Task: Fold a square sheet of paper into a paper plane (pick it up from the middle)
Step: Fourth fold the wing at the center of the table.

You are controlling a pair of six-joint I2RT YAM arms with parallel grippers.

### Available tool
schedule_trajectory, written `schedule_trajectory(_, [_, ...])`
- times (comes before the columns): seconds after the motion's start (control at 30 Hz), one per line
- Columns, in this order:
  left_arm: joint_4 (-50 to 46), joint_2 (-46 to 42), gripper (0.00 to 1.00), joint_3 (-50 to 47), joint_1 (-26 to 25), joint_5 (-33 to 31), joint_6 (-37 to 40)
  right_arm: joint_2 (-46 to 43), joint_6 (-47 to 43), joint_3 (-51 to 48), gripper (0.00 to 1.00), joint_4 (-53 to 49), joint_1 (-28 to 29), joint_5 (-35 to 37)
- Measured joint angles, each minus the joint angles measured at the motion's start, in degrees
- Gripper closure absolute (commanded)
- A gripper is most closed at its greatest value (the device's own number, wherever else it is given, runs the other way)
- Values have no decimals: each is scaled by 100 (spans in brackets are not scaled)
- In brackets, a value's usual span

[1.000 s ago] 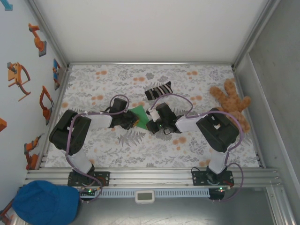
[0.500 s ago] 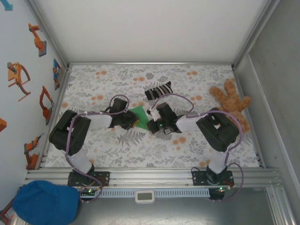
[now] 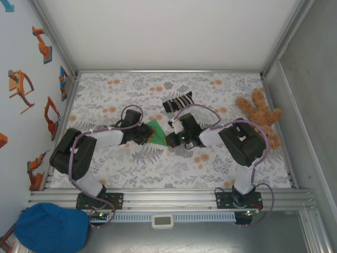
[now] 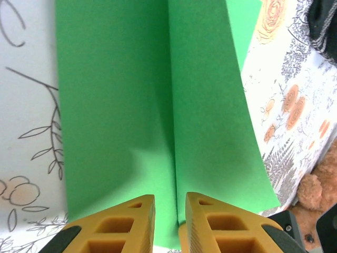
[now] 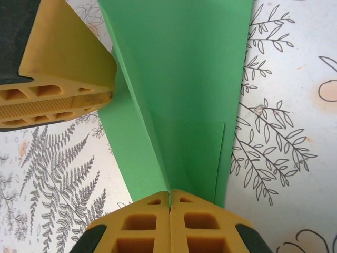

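on the left wall: orange robot-arm stickers on pale blue.
cap: blue, lying below the near rail, at the bottom left corner of the top view.
counter: covered with a floral cloth in grey and orange, with walls on three sides.
left arm: reaches in from its base toward the middle, wrist low over the cloth, just left of the paper.
left jaws: narrow. in the left wrist view the yellow fingers stand a little apart at the near end of the paper. the centre crease runs into the gap between them, and the gap is wider than the sheet is thick, so no pinch shows.
paper: bright green, in the middle of the counter between the two wrists. it is folded along a centre crease, with one half sloping off to each side. from above it reads as a small green wedge.
sock: black and white stripes, on the far side of the paper, near it but apart.
right jaws: closed tight, the right fingers pressed together with the paper's crease caught between their tips. in the right wrist view one left finger sits beside the paper's edge.
right arm: reaches in from the right, wrist just right of the paper.
bear: brown, at the counter's right edge, well apart from the paper.
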Motion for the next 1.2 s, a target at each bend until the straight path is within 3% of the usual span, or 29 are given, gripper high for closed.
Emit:
schedule_trajectory(0.27, [385,140,67,-26,0,262,173,109,212,120,99,-87,-127,-365])
schedule_trajectory(1.2, [990,332,52,-236,-7,385,728,216,337,452,99,-656,-181,-544])
